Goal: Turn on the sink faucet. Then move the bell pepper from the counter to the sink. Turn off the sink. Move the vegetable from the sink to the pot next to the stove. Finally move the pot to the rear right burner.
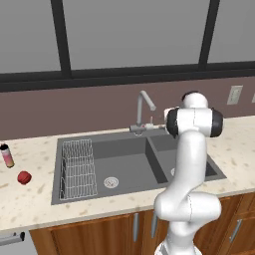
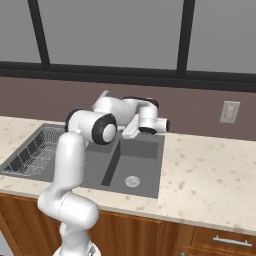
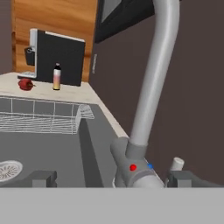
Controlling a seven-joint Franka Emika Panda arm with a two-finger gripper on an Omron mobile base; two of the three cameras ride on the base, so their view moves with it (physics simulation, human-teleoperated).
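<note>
While the gripper (image 3: 109, 178) hangs wide open and empty with its fingers either side of the faucet (image 1: 144, 110) base, the count is short: one faucet, one sink (image 1: 127, 167) with two basins and two drains, one wire rack (image 1: 78, 169), one red pepper (image 1: 24, 177) and one slim bottle (image 1: 7, 155). The pepper lies on the counter (image 1: 30, 199) left of the sink, near the bottle but apart from it; in the hand view both sit far off before a dark box (image 3: 59, 57). The arm covers the right basin's drain in the left base view and the faucet in the right base view; the spout's tip is cut off in the hand view.
</note>
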